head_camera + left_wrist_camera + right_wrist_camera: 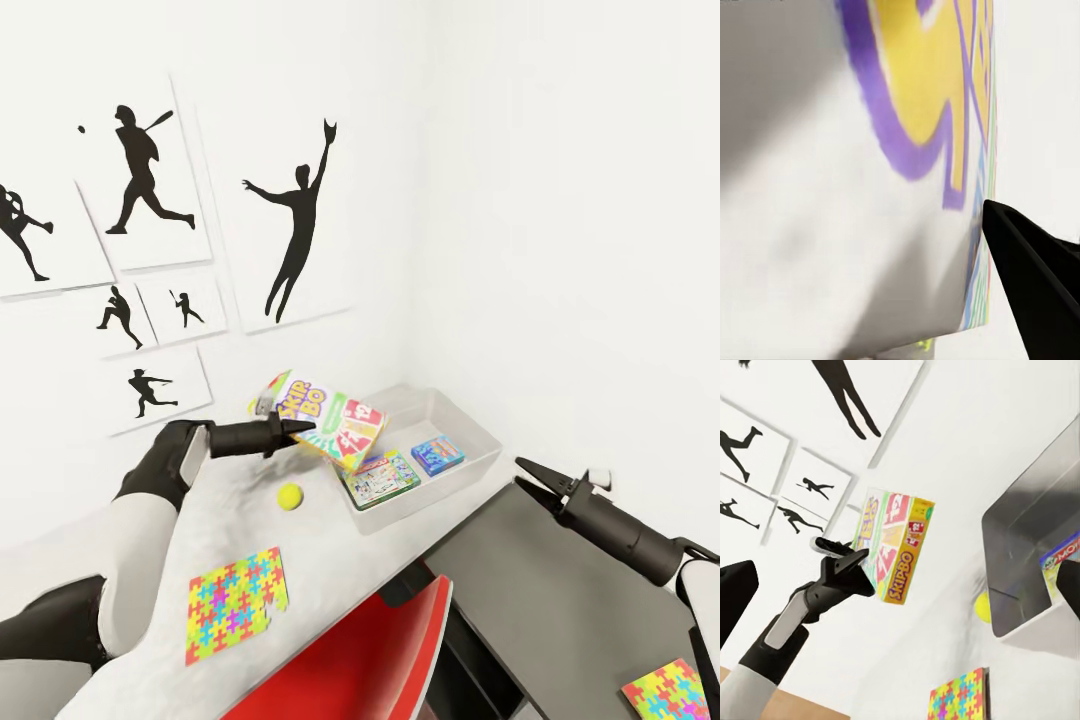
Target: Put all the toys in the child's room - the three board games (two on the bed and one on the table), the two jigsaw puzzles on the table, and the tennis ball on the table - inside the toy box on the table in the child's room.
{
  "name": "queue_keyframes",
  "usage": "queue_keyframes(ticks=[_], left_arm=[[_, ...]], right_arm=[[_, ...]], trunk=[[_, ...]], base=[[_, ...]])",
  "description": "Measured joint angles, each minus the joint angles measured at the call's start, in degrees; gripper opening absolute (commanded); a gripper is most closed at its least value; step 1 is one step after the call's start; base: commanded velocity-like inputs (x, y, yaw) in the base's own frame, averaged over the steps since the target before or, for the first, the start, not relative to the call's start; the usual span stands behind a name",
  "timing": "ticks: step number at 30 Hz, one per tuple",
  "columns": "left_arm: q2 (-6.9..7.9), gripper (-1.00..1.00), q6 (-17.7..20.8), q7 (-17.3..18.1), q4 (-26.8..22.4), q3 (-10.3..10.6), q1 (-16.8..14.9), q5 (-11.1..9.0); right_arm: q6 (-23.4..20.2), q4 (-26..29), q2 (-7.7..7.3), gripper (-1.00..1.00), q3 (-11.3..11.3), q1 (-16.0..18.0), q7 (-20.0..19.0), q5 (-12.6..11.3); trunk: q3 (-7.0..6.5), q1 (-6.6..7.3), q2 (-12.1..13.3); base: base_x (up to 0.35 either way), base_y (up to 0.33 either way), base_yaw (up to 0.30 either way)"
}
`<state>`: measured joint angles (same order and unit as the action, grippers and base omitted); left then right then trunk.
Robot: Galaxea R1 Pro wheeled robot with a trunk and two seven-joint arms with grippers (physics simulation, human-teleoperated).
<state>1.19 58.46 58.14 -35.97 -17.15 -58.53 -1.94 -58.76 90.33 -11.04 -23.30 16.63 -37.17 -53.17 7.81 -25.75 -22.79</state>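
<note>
Head view: the left pincer (290, 430) clamps the Skip-Bo box (325, 420), tilted in the air just over the left rim of the toy box (470, 425). Below the pincer, the tennis ball (290, 495) sits on the bench (215, 520).

Left wrist view: the box's printed face looms beside one dark finger (1035, 289).

Right wrist view: the Skip-Bo box hangs from the left pincer; the right pincer (535, 478) stands released, apart.

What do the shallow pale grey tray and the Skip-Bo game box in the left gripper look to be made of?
The shallow pale grey toy box looks like moulded plastic, semi-gloss: thin sloping walls, soft sheen. The white-green Skip-Bo game box, held by the left gripper, looks like printed cardboard, matte: sharp folded edges, printed faces. Renders leave both uncertain.
</note>
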Motion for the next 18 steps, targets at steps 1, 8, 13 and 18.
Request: queue_keyframes(ticks=[1, 8, 13, 18], left_arm=[[-0.69, -1.0, -0.02, -1.29, 0.0, -0.69, -0.17, -0.04], [-6.83, -1.0, -1.94, -12.85, 0.03, -8.56, -0.85, -2.25], [-11.11, -1.0, -6.21, -18.23, 0.03, -9.73, -0.88, -6.0], [-11.1, -1.0, -14.68, -28.64, 2.84, -9.72, -0.88, -13.24]], right_arm=[[-0.02, -0.01, 0.01, 1.0, -0.32, 0.0, -0.02, -0.05], [-0.21, -0.06, 0.11, 1.0, -3.01, 0.0, -0.45, -0.34], [-0.2, -0.06, 0.12, 1.0, -3.28, 0.0, -1.11, -0.35], [-0.2, -0.06, 0.03, 1.0, -3.48, 0.0, -1.26, -0.36]], trunk=[[0.0, 0.0, 0.0], [0.0, 0.0, 0.0], [0.0, 0.0, 0.0], [0.0, 0.0, 0.0]], base=[[0.0, 0.0, 0.0], [0.0, 0.0, 0.0], [0.0, 0.0, 0.0], [0.0, 0.0, 0.0]])
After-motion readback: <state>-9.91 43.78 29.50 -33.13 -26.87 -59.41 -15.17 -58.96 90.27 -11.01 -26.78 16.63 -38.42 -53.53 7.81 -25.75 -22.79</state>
